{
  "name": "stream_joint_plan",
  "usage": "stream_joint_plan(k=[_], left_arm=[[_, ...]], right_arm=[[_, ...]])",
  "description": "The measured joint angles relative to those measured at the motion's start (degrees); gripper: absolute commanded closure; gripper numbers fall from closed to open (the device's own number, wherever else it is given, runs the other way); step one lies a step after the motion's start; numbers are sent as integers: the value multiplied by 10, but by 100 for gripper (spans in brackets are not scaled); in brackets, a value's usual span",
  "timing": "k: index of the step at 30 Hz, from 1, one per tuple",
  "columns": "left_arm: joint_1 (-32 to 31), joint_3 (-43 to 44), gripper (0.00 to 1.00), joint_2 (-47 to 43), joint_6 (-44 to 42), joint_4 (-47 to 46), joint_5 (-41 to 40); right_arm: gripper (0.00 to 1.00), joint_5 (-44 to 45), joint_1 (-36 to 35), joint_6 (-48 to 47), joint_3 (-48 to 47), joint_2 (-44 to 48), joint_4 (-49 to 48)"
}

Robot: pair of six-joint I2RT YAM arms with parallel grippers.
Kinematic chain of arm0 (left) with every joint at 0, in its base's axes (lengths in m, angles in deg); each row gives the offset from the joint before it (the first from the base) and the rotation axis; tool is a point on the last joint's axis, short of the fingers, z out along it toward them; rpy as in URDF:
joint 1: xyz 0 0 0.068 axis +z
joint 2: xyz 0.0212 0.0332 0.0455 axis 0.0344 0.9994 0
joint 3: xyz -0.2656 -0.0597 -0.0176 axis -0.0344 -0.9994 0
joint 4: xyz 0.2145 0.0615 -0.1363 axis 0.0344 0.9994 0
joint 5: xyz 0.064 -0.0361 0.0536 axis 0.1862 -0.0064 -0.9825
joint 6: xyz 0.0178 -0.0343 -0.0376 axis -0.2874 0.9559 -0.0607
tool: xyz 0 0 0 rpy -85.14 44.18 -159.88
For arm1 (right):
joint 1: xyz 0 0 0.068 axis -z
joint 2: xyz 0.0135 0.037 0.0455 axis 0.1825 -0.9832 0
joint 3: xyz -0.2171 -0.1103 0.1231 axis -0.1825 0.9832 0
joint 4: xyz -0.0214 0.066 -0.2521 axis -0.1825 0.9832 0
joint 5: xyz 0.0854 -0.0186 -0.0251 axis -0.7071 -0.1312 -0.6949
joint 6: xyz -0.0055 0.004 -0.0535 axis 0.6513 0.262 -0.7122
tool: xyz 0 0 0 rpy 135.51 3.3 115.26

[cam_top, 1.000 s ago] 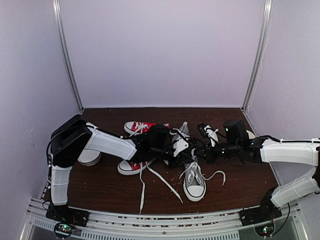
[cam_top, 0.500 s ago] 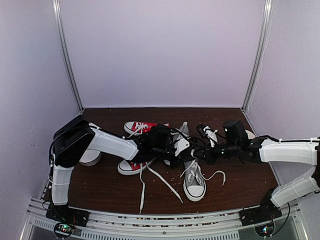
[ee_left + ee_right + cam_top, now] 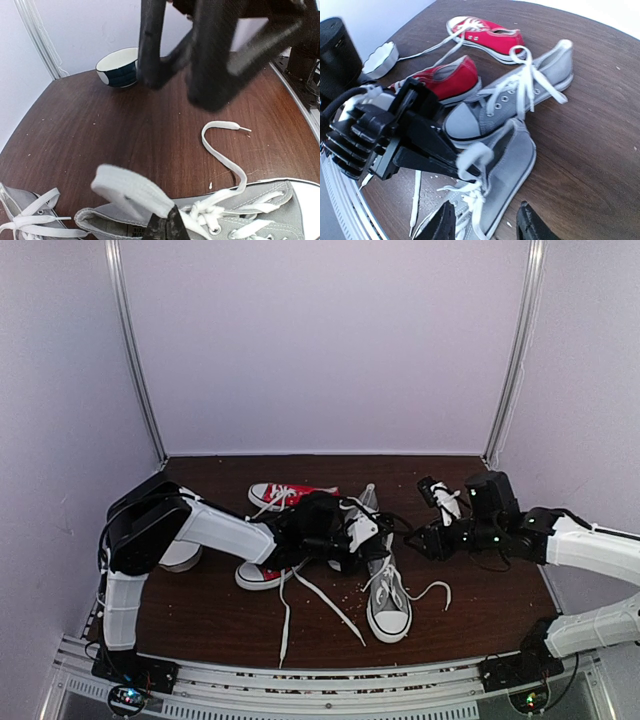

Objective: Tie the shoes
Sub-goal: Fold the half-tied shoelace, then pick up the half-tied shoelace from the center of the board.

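Observation:
The near grey shoe (image 3: pixel 388 602) lies toe toward the front edge, and the second grey shoe (image 3: pixel 364 508) sits just behind it. My left gripper (image 3: pixel 376 542) hovers over the near shoe's opening, shut on a loop of its white lace (image 3: pixel 131 191). The left fingertips (image 3: pixel 167 226) pinch that loop above the shoe (image 3: pixel 260 212). The lace's other end (image 3: pixel 226 146) curls loose on the wood. My right gripper (image 3: pixel 487 227) stands open to the right of the shoe (image 3: pixel 506 184), with nothing between its fingers. It faces the left gripper (image 3: pixel 420 145) and the held loop (image 3: pixel 476 155).
Two red sneakers (image 3: pixel 285 495) (image 3: pixel 262 575) lie left of the grey pair, their long laces (image 3: pixel 285 625) trailing toward the front edge. A white dish (image 3: pixel 180 556) sits at the left. A dark bowl (image 3: pixel 120 66) stands at the right rear corner.
My right gripper has opened, released the lace and drawn back to the right. My left gripper has closed onto the lace loop.

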Motion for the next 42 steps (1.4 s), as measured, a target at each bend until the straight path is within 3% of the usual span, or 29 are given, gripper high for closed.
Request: stream_joint_plan(k=[10,13,20,23,28,35,42], left_arm=[[-7,-17,100,0,-9,-10,-15],[-7,-17,100,0,-12,-10,-18],[-9,-18,100,0,-24,-10,-25],[-11,-21,100,0,-29,-9,-29],[-14,-21,100,0,-36,-7,-35],[-16,-21,100,0,-44,-6,-39],[-20,-21,100,0,-54,-5,-48]], right_arm=[[50,187,47,108,-17,39,205],[44,197,48,129,-10,16,234],[42,156,48,151,17,-60,235],[51,138,48,156,35,-90,227],[98,104,50,152,46,-126,208],[100,85,84,124,12,-138,208],[100,37,101,73,-203,-200,182]])
